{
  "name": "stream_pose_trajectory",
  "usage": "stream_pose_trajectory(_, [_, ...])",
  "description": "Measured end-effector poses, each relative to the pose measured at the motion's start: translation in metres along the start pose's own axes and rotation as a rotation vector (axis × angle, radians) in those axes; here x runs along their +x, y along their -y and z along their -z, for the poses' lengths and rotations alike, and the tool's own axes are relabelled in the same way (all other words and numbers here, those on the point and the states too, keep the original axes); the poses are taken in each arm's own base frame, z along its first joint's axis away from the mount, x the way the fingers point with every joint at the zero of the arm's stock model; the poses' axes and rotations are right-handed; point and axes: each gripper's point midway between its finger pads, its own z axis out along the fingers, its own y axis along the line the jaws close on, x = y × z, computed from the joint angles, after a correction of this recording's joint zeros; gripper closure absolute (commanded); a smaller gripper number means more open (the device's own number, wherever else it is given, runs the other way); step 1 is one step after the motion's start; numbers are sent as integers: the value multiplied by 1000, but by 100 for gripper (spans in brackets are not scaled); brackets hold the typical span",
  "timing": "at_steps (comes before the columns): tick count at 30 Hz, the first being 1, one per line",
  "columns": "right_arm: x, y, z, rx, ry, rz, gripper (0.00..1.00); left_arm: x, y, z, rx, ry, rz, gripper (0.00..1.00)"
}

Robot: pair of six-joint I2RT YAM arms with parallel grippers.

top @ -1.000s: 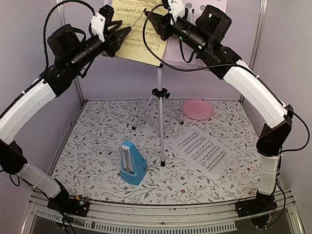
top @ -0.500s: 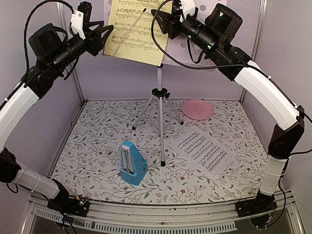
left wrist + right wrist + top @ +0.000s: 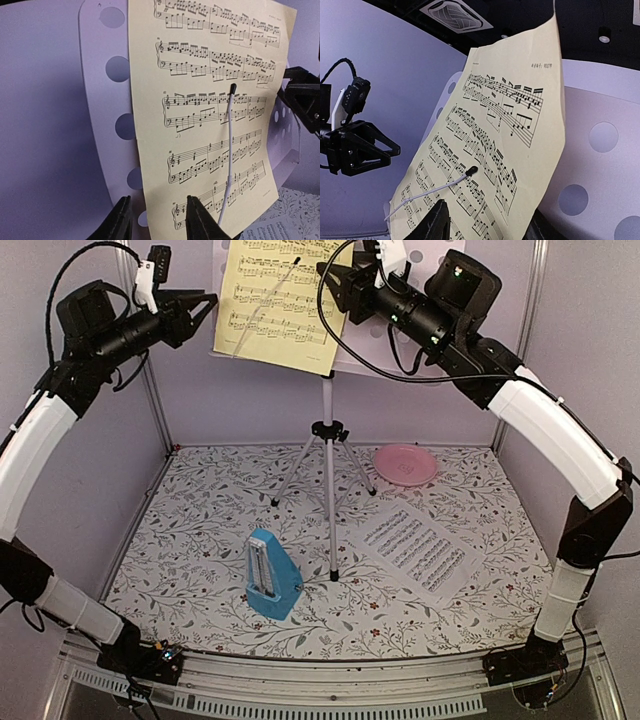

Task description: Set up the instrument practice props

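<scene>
Yellow sheet of music (image 3: 290, 320) leans at the left edge of the desk of the pale perforated music stand (image 3: 327, 410). A thin white wire (image 3: 268, 297) retains it, so my left gripper (image 3: 208, 310) and right gripper (image 3: 328, 285) flank it with fingers spread, empty.

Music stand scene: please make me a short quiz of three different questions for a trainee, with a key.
1. What lies across the yellow sheet on the music stand? A a thin white wire; B a pencil; C a ruler.
2. True or false: in the top view, the blue metronome stands on the table, left of the white sheet.
3. What colour is the round plate?
Key: 1 A; 2 true; 3 pink.
</scene>
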Motion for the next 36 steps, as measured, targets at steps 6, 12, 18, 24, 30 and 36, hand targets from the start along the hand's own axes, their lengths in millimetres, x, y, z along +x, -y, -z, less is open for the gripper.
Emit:
stream_pose_trajectory(6, [5, -2, 3, -13, -24, -52, 55, 1, 3, -9, 50, 0, 32, 62])
stream_pose_trajectory(12, [6, -3, 7, -19, -34, -96, 55, 9, 0, -22, 65, -6, 63, 62])
stream_pose_trajectory(18, [7, -4, 8, -24, -42, -128, 63, 13, -1, -29, 73, -6, 85, 63])
stream_pose_trajectory(24, [6, -6, 8, -34, -40, -156, 74, 4, 0, -33, 92, 26, 88, 68])
stream_pose_trajectory(30, [6, -10, 8, -53, -38, -175, 86, -1, 1, -38, 116, 46, 91, 80])
stream_pose_trajectory(36, [7, -11, 8, -57, -38, -183, 94, -3, 3, -43, 137, 57, 96, 100])
